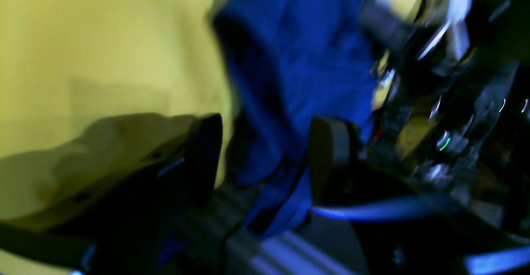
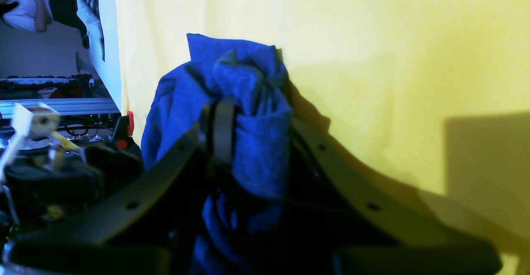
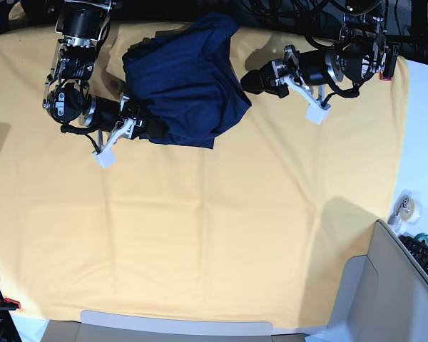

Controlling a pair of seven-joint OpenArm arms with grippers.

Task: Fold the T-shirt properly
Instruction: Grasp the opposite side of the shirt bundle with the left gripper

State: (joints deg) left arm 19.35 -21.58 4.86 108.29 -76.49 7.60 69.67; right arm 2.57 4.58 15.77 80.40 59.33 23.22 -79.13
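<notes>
My right jaws pinch a bunched fold of the navy T-shirt at its lower left edge (blue cloth is wedged between the pads). My left jaws stand spread, just beside the shirt's right edge, gripping nothing. The shirt lies crumpled at about twelve o'clock on the yellow-orange cloth covering the worktop.

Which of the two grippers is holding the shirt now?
The right gripper: its jaws are closed on a bunch of the shirt. The left gripper is open, beside the shirt.
</notes>
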